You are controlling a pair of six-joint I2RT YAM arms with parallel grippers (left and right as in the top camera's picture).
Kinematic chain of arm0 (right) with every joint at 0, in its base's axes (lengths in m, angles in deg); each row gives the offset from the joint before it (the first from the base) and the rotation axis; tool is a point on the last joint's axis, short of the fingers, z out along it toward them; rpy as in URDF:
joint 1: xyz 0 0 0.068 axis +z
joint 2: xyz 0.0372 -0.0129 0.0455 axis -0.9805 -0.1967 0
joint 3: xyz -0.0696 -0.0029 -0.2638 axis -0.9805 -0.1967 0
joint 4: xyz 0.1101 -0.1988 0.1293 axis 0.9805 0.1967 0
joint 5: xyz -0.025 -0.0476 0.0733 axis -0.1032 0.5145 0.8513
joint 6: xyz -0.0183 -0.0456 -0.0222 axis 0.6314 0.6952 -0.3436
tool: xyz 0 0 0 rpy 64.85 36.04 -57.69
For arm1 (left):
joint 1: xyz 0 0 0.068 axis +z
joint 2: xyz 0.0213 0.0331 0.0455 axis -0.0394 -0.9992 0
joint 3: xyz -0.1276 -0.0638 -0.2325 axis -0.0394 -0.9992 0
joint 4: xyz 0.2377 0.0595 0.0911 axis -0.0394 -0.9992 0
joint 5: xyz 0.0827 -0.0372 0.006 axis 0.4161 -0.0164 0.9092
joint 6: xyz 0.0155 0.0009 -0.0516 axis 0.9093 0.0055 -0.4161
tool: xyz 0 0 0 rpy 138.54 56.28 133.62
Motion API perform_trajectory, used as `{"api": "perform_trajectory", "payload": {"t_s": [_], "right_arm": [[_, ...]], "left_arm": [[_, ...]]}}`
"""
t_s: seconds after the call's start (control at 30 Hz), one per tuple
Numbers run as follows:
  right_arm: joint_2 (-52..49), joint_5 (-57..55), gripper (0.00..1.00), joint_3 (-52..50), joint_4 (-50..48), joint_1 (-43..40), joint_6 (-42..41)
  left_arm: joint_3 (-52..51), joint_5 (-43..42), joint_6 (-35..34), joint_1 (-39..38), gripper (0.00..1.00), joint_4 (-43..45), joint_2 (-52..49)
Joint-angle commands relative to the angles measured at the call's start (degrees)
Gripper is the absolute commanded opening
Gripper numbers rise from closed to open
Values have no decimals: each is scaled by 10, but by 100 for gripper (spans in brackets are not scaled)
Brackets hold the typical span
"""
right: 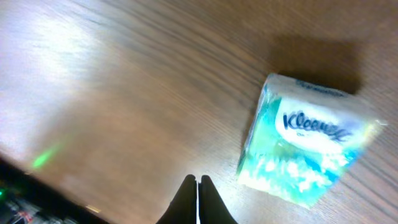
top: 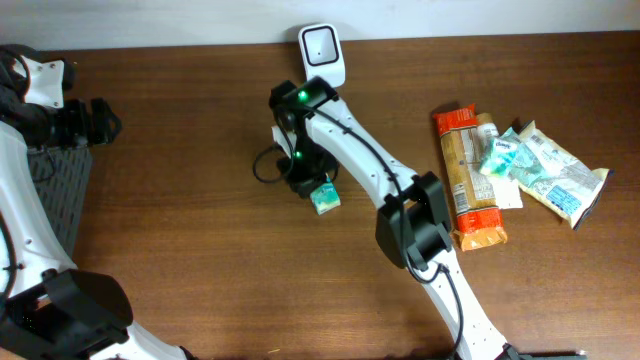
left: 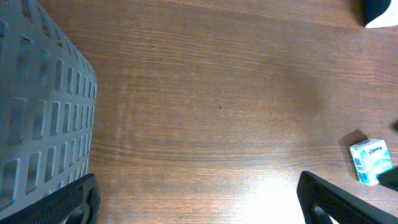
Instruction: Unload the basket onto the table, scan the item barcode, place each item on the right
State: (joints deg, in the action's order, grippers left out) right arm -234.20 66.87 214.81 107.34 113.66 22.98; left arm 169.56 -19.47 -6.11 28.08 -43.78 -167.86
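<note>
Tabletop [top: 180,200] scene with both arms. The Kleenex tissue pack [right: 305,149] lay on the bare wood near the centre, in front of the white scanner [top: 322,48] standing at the far edge. The right gripper [right: 198,182] was lowered just beside the pack, its fingers pressed together on nothing, the pack lying free to one side of them. The left gripper [left: 198,202] hung at the left with its fingers spread wide apart and empty, next to a grey slotted crate [left: 37,112]. An orange packet [top: 468,180] and other wrapped goods lay in a heap at the right, well apart from the pack
</note>
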Motion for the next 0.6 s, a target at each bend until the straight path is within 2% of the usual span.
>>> {"api": "perform_trajectory", "payload": {"t_s": [0.0,0.23,0.43,0.5,0.53,0.57], "right_arm": [[98,11,4,78,23,-15,13],[220,45,4,104,46,-90,-15],[250,21,6,87,46,-122,-35],[249,19,15,46,45,-122,-36],[246,9,29,17,44,-122,-45],[245,-2,33,-10,41,-122,-59]], "left_arm": [[0,0,-6,2,99,1,0],[0,0,-5,2,99,1,0],[0,0,-6,2,99,1,0],[0,0,-6,2,99,1,0],[0,0,-6,2,99,1,0],[0,0,-6,2,99,1,0]]}}
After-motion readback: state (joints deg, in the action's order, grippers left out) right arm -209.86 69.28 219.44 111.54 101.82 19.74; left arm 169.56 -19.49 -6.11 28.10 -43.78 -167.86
